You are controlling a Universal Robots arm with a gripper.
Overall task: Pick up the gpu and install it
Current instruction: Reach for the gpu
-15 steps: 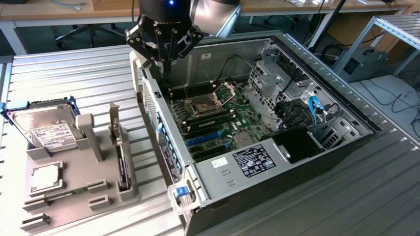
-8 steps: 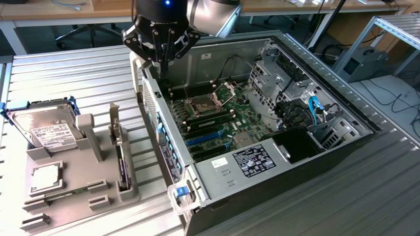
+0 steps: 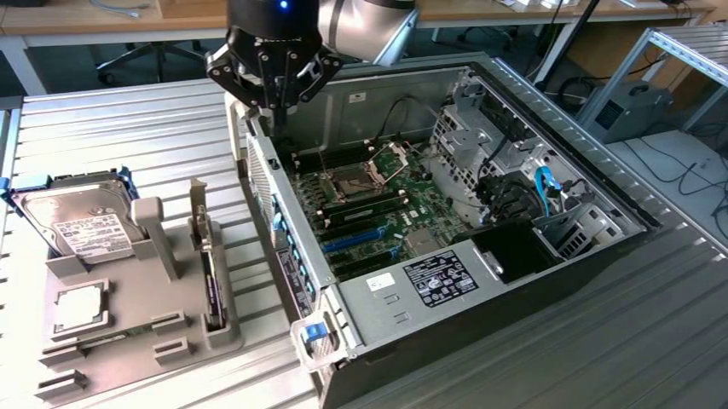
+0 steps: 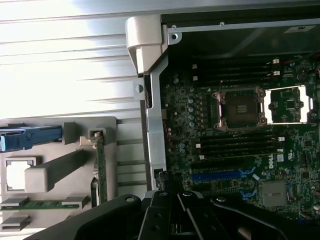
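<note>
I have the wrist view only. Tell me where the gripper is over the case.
Observer: The gripper hangs above the computer case, over the end of its wall on the exterior view's left, farther from that camera.
Operator: Report the gpu.
Observer: The gpu stands on edge in the grey holder, its full length uncovered, well apart from the gripper.
Operator: Name what sits beside it.
Observer: A hard drive with a white label leans upright in the holder, on the exterior view's left of the gpu.
</note>
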